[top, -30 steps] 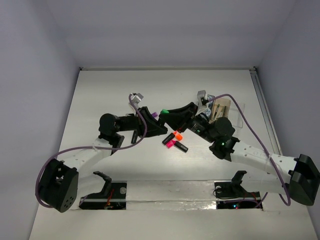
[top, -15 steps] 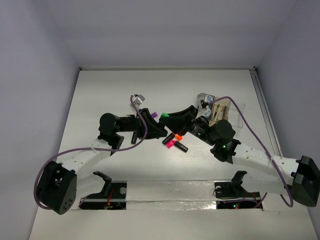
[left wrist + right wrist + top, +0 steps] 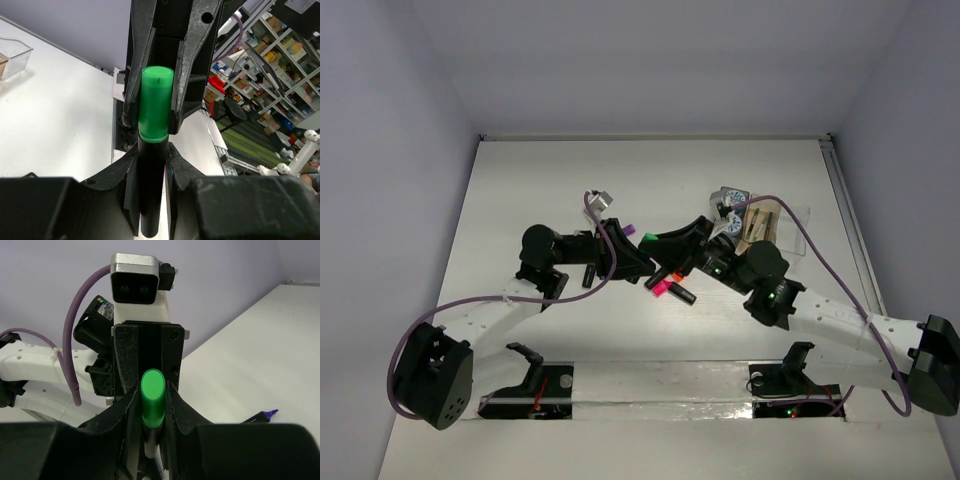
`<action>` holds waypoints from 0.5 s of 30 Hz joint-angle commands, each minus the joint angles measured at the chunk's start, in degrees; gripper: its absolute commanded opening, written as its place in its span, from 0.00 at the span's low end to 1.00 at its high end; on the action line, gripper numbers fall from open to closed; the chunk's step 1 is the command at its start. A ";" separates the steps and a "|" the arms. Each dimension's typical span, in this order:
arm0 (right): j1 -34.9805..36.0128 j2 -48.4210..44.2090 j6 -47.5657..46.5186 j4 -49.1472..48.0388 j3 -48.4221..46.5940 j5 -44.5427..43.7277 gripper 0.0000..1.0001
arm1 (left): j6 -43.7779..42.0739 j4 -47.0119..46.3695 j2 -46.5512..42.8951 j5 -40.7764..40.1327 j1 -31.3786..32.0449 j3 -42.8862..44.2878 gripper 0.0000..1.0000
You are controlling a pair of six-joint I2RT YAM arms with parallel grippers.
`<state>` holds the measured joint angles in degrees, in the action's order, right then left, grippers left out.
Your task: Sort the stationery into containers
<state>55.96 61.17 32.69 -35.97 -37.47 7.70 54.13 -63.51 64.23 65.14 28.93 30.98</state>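
Left wrist view is showing the left hand (image 3: 151, 154) pinching the black body of a green-capped highlighter (image 3: 156, 105) above the middle of the table (image 3: 520, 180), seemingly steadying it. The right hand (image 3: 152, 390) is clamping the cap end, probably seating or pulling it. The clear box (image 3: 798, 222) is sitting further right.

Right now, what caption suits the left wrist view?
One green-capped marker, gripped twice: left gripper on the black body, right gripper on the cap.
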 commanded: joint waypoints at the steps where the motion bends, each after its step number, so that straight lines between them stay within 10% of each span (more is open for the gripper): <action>1: 7.76 0.89 0.54 30.26 7.24 17.18 0.00 | 1.33 -29.04 -2.88 -23.57 -2.21 8.40 0.00; 15: 7.23 -3.16 2.29 23.05 5.22 4.87 0.00 | 0.72 -25.62 -2.97 -23.22 -0.02 5.58 0.00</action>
<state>59.00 55.07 34.39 -32.18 -36.27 0.38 54.52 -66.26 63.57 61.63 30.74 30.98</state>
